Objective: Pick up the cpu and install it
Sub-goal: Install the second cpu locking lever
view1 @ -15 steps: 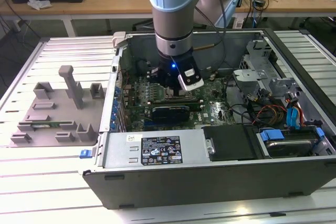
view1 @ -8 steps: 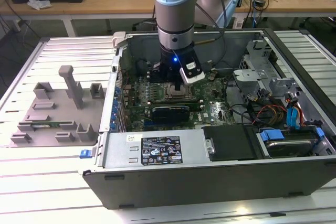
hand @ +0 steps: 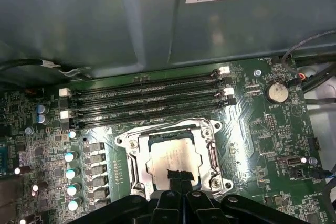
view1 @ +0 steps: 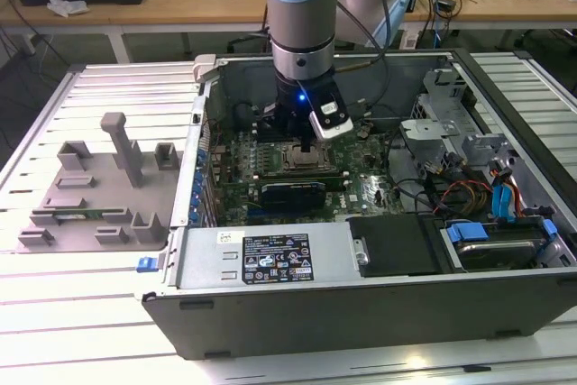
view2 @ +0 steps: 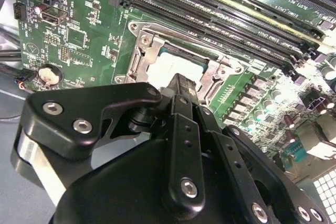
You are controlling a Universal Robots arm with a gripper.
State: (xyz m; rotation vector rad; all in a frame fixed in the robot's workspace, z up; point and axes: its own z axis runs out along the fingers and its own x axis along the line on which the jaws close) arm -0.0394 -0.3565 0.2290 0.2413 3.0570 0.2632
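The black jaws point(hand: 178, 178) hang low over the small square silvery-grey cpu point(hand: 170, 162), their tips at its near edge; they are clenched on nothing, but whether they are touching the chip cannot be told, since the linkage hides the contact in both wrist views. The cpu point(view2: 170, 68) lies flat inside the square black-and-metal socket frame point(hand: 212, 153) on the green motherboard point(hand: 262, 129), close beside the long black memory slots point(hand: 147, 95). A round silver coin battery point(hand: 276, 92) sits well apart from the socket. White stickers with dark print are fixed to the grey case wall point(hand: 105, 19) and to the power-supply cover point(view1: 275, 257). In the exterior view the open grey computer case point(view1: 361, 304) walls the arm in closely, resting on a ribbed metal tabletop point(view1: 90, 313) beside a grey plastic fixture tray point(view1: 95, 196).
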